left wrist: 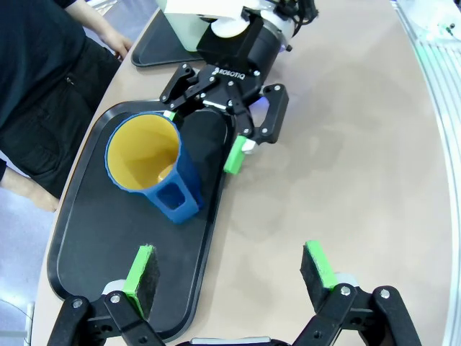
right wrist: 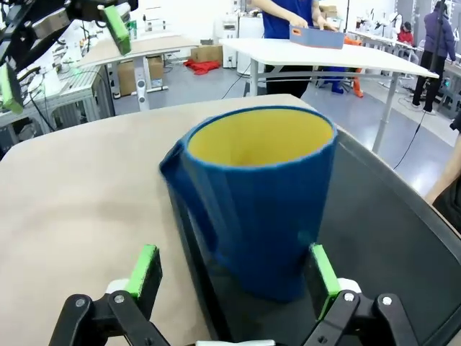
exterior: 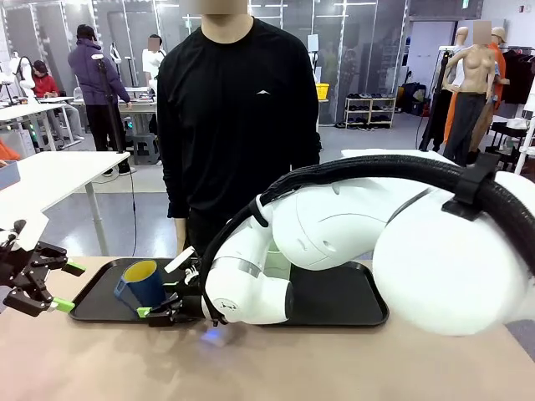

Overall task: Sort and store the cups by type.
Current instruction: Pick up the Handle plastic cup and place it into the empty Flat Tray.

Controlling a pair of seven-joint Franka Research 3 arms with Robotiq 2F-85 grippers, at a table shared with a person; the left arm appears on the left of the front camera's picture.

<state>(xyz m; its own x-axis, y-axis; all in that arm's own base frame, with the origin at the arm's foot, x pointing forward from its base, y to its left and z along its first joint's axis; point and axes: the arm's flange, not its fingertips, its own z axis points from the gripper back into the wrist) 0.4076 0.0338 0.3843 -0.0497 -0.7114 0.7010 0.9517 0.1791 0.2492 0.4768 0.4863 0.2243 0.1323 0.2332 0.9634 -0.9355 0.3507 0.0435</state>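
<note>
A dark blue mug (exterior: 140, 282) with a yellow inside stands on the left black tray (exterior: 96, 305), close to its near edge. My right gripper (exterior: 167, 307) reaches across from the right and stands open around the mug's base (right wrist: 252, 216); the green pads (right wrist: 322, 270) flank it without pressing. From the left wrist view, the mug (left wrist: 148, 169) has its handle turned toward my left gripper (left wrist: 230, 270), which hovers open above the tray's edge with nothing in it. My left gripper (exterior: 38, 280) is at the far left. Part of a pale mint-green tumbler (exterior: 276, 259) shows behind the right arm.
A second black tray (exterior: 343, 301) lies to the right, partly covered by the right arm. A person in black (exterior: 238, 109) stands at the far side, one hand (left wrist: 115, 42) near the table edge. Bare tabletop (left wrist: 346, 166) stretches in front of the trays.
</note>
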